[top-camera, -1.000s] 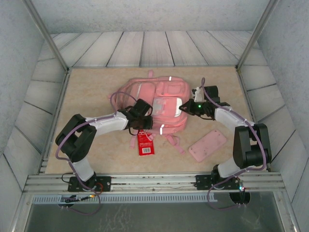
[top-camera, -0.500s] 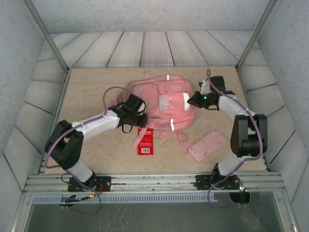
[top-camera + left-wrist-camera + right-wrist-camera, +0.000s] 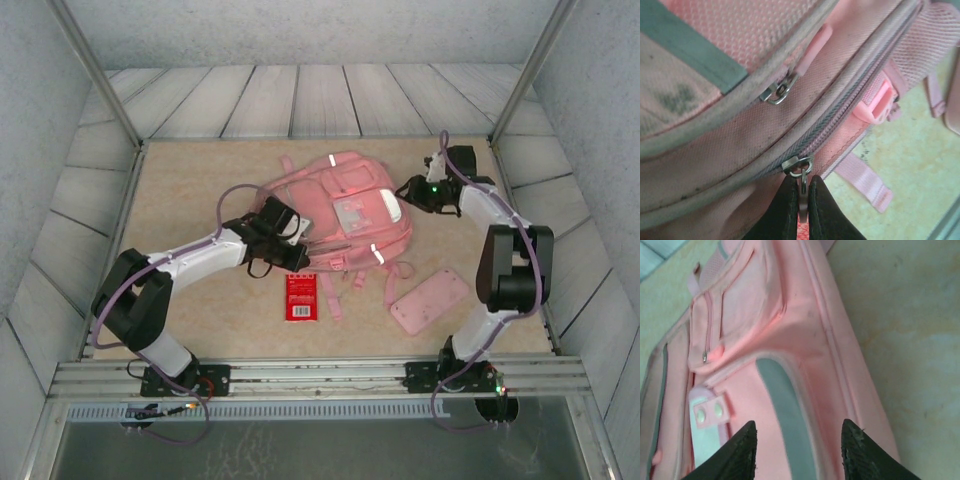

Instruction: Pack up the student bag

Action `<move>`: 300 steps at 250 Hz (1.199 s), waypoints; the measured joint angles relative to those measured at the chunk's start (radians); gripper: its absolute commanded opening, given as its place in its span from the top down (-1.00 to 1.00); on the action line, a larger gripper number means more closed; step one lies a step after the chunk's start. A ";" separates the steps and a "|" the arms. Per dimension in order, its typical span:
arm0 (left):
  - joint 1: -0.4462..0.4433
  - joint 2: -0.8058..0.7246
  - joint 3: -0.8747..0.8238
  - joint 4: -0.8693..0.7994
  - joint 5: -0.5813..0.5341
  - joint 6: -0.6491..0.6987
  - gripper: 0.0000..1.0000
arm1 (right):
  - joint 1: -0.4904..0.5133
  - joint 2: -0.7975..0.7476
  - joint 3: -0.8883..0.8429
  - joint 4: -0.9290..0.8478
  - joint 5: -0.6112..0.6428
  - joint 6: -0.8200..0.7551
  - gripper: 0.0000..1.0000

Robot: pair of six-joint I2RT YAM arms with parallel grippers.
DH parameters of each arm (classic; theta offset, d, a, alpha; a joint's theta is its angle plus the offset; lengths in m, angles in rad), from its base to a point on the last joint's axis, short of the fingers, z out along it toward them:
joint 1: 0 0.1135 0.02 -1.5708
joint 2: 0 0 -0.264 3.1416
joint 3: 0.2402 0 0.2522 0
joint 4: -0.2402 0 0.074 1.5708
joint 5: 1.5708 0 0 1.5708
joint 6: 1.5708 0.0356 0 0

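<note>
Zip pull (image 3: 803, 181) half-hidden between left fingers (image 3: 784, 212)

I see large pink fabric backpack (image 3: 330, 190) lying flat, front pockets up, reflective strips showing, straps toward me.

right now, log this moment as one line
left gripper: shut on zip pull | right gripper: open over student bag | red packet, pink case: on table

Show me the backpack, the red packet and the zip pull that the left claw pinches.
backpack (image 3: 345, 212): top view, on its front pocket.
red packet (image 3: 301, 297): top view, on its middle.
zip pull (image 3: 802, 180): left wrist view, on its metal tab.
</note>
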 measured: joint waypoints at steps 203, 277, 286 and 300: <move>-0.155 0.219 0.294 -0.023 0.124 0.076 1.00 | 0.254 -0.364 -0.587 0.370 -0.124 0.510 -0.09; -0.172 0.238 0.311 -0.060 0.085 0.115 1.00 | 0.256 -0.260 -0.585 0.522 -0.141 0.607 0.50; -0.172 0.238 0.311 -0.063 0.077 0.117 1.00 | 0.256 -0.252 -0.583 0.525 -0.142 0.608 0.64; -0.173 0.238 0.311 -0.071 0.060 0.117 1.00 | 0.256 -0.245 -0.576 0.518 -0.141 0.597 0.77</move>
